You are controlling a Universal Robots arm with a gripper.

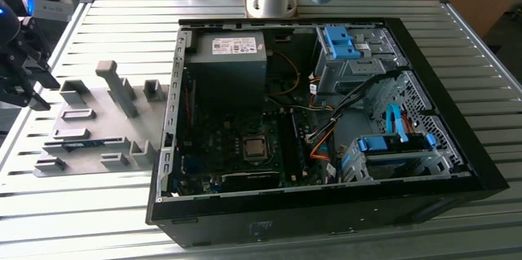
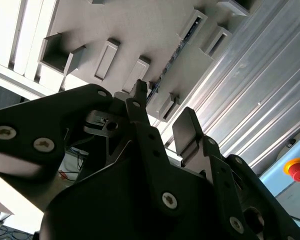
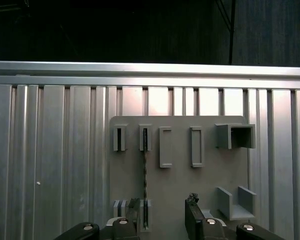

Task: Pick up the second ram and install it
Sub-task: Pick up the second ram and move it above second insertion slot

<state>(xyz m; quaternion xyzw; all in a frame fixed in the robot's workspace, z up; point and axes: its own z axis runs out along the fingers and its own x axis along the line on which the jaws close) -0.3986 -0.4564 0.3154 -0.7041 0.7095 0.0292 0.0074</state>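
One ram (image 1: 82, 144) | I judge it light, stiff, fragile; best held by long edges | my pincer (image 3: 164, 202) gapes empty

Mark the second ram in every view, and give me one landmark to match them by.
Exterior view: the second ram shows as a blue strip on the grey holder plate, to the exterior view's left of the computer case.
First wrist view: a thin dark edge-on line bridging two slotted blocks on the plate.
Second wrist view: a thin dark stick between slotted blocks on the plate.
Shared landmark: the grey holder plate.
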